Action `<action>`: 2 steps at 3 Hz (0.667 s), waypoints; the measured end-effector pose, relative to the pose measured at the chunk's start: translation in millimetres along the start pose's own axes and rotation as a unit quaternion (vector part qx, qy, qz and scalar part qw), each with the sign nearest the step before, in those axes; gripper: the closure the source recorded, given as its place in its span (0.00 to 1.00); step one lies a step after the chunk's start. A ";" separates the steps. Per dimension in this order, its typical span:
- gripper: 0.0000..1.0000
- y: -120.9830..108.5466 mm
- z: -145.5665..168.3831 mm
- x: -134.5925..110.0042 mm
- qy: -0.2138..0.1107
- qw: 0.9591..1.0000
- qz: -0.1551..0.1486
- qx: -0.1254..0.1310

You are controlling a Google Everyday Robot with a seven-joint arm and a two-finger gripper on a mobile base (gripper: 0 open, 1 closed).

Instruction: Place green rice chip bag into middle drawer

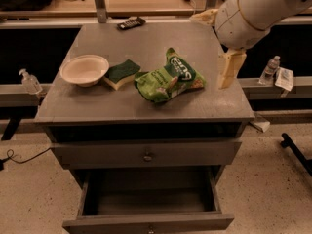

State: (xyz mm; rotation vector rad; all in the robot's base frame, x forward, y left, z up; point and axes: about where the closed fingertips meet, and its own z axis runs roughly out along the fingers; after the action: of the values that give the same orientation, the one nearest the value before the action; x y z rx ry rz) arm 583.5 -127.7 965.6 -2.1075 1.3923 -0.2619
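The green rice chip bag (169, 77) lies crumpled on the grey cabinet top (146, 43), right of centre. The middle drawer (146, 222) is pulled out at the bottom of the view, and the part of its inside that shows is empty. My gripper (218, 44) hangs over the top's right edge, just right of the bag and above it. Its tan fingers (228, 70) are spread apart and hold nothing.
A white bowl (84, 69) and a green-and-yellow sponge (122, 73) sit left of the bag. A dark wrapped snack bar lies at the back edge. A shut drawer (146, 154) is above the open one. A bottle (269, 70) stands on the right rail.
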 end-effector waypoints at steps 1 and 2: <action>0.00 -26.4 45.2 -45.9 -0.025 0.992 -0.119 -0.030; 0.00 -22.7 93.3 -72.4 -0.043 0.984 -0.156 -0.074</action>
State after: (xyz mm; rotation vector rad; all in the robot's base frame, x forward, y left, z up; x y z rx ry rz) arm 613.2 -22.9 914.7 -2.4292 1.0549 -0.1925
